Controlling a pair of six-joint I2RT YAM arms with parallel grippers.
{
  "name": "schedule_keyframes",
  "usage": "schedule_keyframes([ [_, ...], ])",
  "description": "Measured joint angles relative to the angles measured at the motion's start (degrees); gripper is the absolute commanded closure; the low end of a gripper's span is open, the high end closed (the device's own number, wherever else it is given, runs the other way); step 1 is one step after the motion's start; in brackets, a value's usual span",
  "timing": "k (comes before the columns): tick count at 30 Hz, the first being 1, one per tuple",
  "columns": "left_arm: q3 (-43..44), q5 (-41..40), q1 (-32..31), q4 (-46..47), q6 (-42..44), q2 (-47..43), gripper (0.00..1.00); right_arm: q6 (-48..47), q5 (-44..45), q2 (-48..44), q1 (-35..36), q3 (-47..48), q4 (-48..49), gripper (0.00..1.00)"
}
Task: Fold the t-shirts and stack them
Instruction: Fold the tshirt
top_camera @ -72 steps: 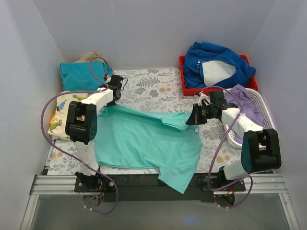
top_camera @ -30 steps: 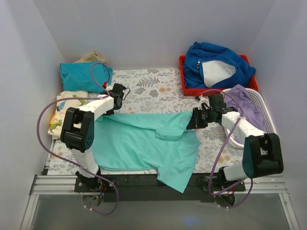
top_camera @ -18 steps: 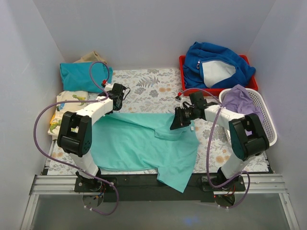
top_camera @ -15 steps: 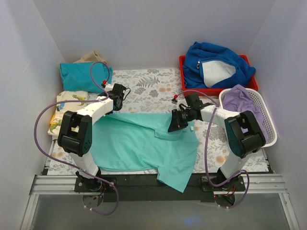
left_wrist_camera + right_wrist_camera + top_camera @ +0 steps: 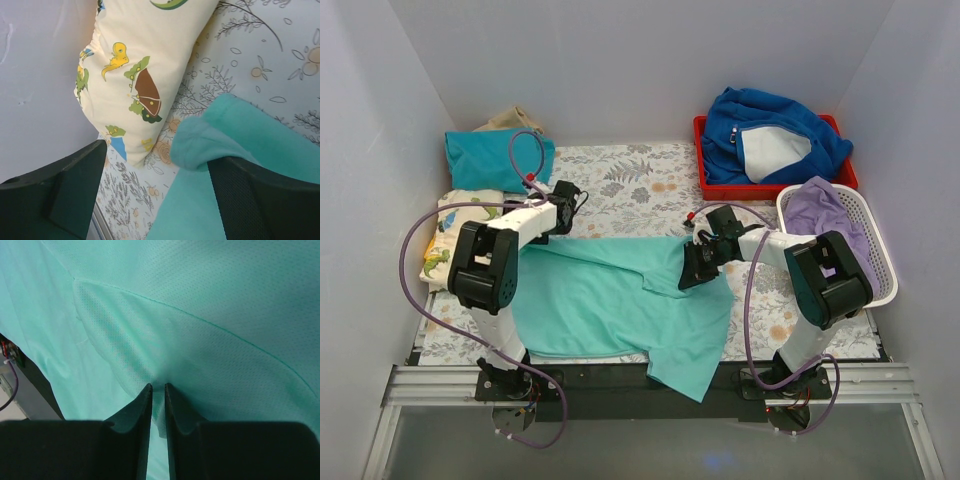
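Note:
A mint-turquoise t-shirt (image 5: 620,300) lies spread across the middle of the table, one sleeve hanging over the near edge. My right gripper (image 5: 691,273) is shut on a pinched fold of it (image 5: 158,390), with thin fabric showing between the narrow jaws. At the shirt's upper left corner my left gripper (image 5: 561,205) stands open (image 5: 157,190); the rolled mint corner (image 5: 210,135) lies loose by its right finger. The folded darker teal t-shirt (image 5: 490,158) sits at the back left. In front of that one lies the cream dinosaur-print t-shirt (image 5: 445,235) (image 5: 145,60).
A red bin (image 5: 705,185) at the back right holds a royal-blue fleece jacket (image 5: 770,135). A white basket (image 5: 880,285) with a purple garment (image 5: 825,215) stands at the right edge. White walls close in the left, back and right sides.
My left gripper has opened and let go of the shirt's corner. My right gripper has moved down and a little leftward, low over the shirt.

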Motion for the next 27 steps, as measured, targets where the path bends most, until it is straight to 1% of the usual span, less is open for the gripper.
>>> schedule_keyframes([
  [8,0.96,-3.56,1.70,-4.26,-4.96,0.15,0.18,0.02,0.02,-0.07,0.00,-0.31,0.33,0.78],
  [19,0.66,-6.23,2.29,-2.86,-3.85,-2.99,0.17,0.00,2.36,-2.69,0.02,-2.95,1.70,0.78],
  [23,0.68,-5.49,2.29,-3.17,-3.23,-4.96,0.17,-0.02,2.60,-2.82,0.02,-2.95,1.57,0.79],
  [27,0.72,-2.16,2.29,-2.47,-1.60,-8.26,0.17,-0.33,2.99,-3.13,0.02,-2.95,1.01,0.80],
])
